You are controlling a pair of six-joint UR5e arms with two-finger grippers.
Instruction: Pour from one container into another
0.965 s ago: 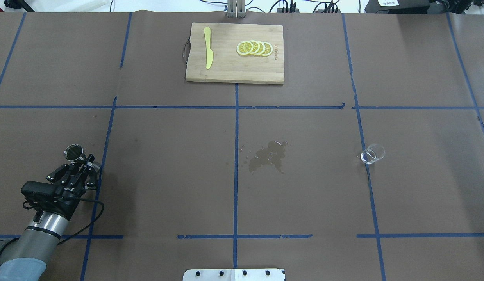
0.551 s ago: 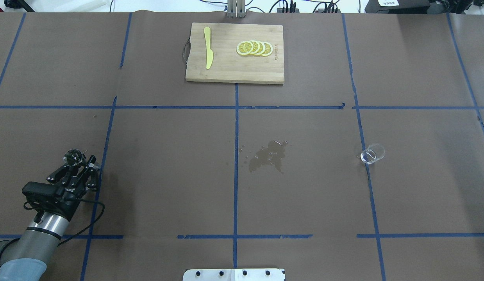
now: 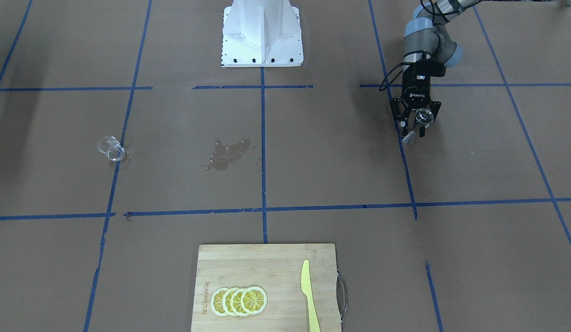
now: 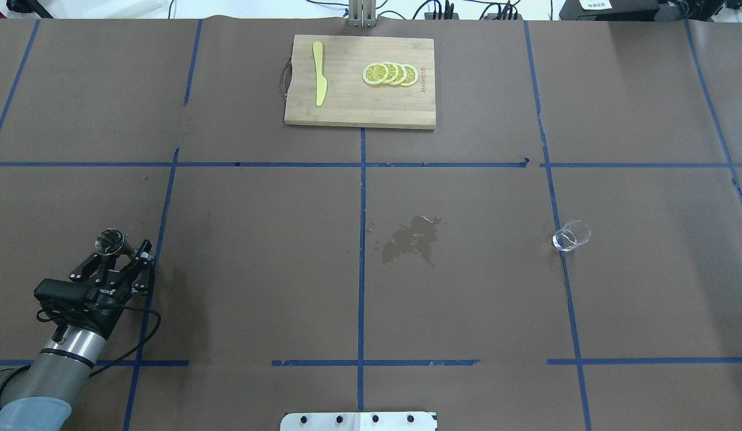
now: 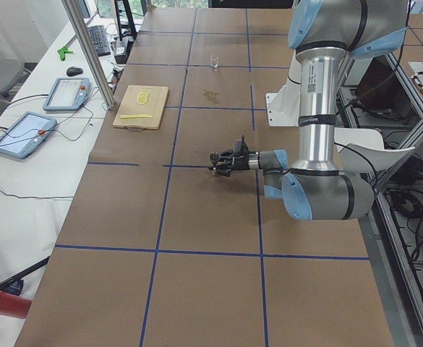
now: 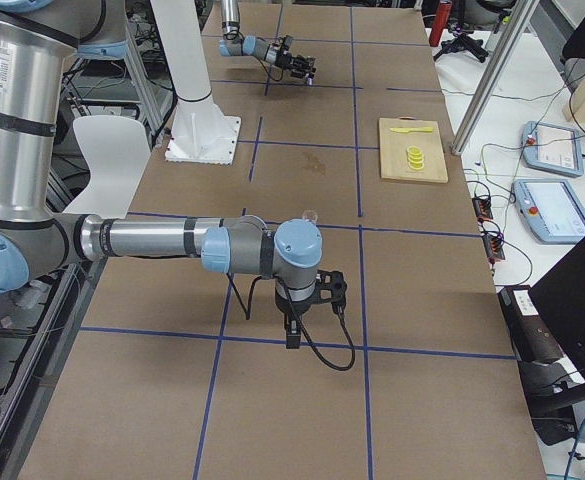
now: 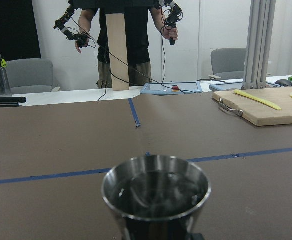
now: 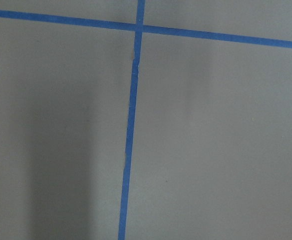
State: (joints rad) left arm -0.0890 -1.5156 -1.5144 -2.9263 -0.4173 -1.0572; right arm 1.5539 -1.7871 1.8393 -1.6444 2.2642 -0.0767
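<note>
A table covered in brown paper (image 4: pixel 257 269) and marked into squares by blue tape is filling the overhead view. At its near left corner, the left gripper (image 4: pixel 124 251) is reaching in low over the surface and opening its fingers around a small steel jigger's narrow waist, letting it go. The left wrist camera is looking across the jigger's open upper cone, whose inside is showing dark reflections; whether it is holding liquid cannot be told. Well apart from it, on the right side of the table, a small clear glass cup (image 4: pixel 571 234) is standing upright beside a tape line, with nothing touching it. Between the two, near the table's middle, a wet patch (image 4: pixel 412 239) is darkening the paper. At the far edge, a wooden cutting board (image 4: pixel 359 111) is carrying a fan of lemon slices (image 4: pixel 390 73) and a yellow knife (image 4: pixel 318 72). The right gripper (image 6: pixel 324 288) is showing only in the right side view, pointing down at the table, and whether its jaws are wide or narrow cannot be told.
</note>
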